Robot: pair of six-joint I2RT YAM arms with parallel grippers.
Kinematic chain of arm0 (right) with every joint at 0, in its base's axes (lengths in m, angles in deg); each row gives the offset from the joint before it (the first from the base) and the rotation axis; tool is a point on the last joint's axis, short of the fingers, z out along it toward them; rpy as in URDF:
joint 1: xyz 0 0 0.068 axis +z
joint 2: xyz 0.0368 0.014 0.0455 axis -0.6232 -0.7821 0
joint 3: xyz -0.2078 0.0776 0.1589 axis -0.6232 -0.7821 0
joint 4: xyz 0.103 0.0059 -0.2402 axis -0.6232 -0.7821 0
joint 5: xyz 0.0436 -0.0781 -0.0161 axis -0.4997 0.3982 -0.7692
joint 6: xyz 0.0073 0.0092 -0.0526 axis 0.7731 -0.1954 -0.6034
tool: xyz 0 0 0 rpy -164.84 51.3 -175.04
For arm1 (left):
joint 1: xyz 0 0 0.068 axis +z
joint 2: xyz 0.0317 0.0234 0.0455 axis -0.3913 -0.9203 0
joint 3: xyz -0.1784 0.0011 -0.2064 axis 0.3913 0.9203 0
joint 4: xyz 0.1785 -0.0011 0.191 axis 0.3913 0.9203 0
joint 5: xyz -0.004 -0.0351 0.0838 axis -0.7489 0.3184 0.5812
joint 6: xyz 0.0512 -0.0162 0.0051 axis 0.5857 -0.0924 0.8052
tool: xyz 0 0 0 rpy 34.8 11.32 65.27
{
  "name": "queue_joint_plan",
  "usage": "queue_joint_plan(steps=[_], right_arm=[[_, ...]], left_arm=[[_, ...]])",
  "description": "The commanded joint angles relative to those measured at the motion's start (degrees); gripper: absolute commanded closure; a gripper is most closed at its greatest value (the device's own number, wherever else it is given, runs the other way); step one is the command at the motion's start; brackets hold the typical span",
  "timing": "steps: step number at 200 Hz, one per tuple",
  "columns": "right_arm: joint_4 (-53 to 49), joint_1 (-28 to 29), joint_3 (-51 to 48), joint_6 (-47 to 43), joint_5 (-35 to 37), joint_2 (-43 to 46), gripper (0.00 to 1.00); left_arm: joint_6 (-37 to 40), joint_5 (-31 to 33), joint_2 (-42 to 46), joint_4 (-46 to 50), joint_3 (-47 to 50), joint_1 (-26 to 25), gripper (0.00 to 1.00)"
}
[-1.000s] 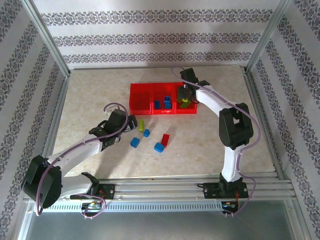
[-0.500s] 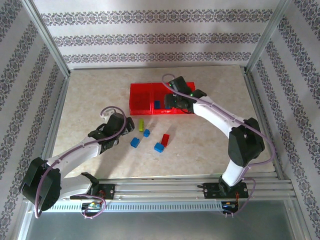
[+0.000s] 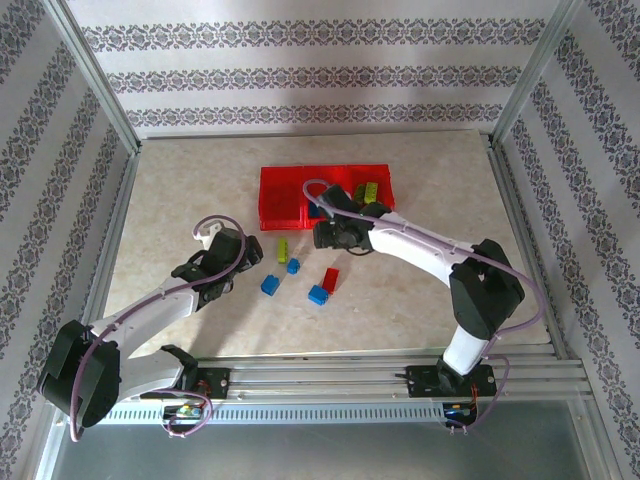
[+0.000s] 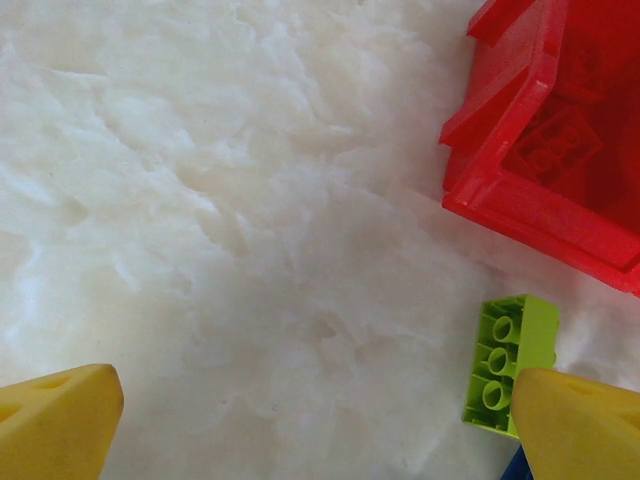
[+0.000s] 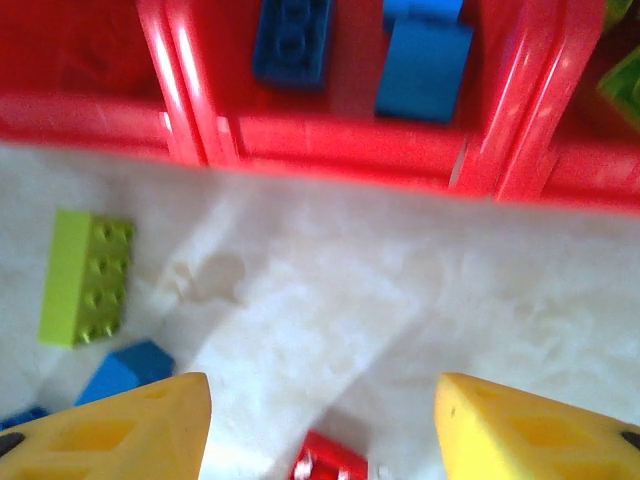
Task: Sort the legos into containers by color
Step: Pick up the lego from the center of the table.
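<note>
Hanging spread wide over the table (image 4: 200,200), the left gripper (image 3: 258,252) has a yellow-green brick (image 4: 510,365) just beside one finger. Five legos (image 3: 318,295) lie loose in front of the containers (image 3: 280,190). The right gripper (image 5: 322,420) just swung out of the right bin (image 3: 388,195), fingers apart and empty, yellow-green pieces (image 3: 368,191) left inside. So that drop's done; the red brick (image 3: 330,279) below it looks like the next grab.

Whole table (image 3: 200,180) is seen from above-behind, while the yellow-green lego (image 4: 510,365) and containers (image 4: 545,150) are shared close-up, just ahead of the left gripper (image 4: 320,430) and right gripper (image 5: 325,430).
</note>
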Motion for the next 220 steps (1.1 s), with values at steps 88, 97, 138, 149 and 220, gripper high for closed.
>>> queue_joint_plan(steps=[88, 97, 138, 149, 220], right_arm=[[-2.8, 5.9, -10.7, 13.8, -1.9, 1.4, 0.27], [-2.4, 5.9, -10.6, 13.7, -1.9, 1.1, 0.26], [-1.6, 5.9, -7.9, 13.3, -2.0, -1.6, 0.24], [-1.4, 5.9, -7.5, 13.2, -2.2, -2.4, 0.23], [-0.9, 5.8, -8.2, 13.2, -4.2, -6.2, 0.32]], left_arm=[[-0.7, -1.1, 0.8, -0.4, 1.1, 1.7, 0.00], [-0.7, -1.2, 0.9, -0.4, 1.1, 1.7, 0.00], [-0.8, -1.4, 1.2, -0.3, 1.4, 1.8, 0.00], [-0.9, -1.5, 1.3, -0.4, 1.5, 1.9, 0.00], [-1.0, -1.8, 1.2, -1.3, 2.0, 2.0, 0.00]])
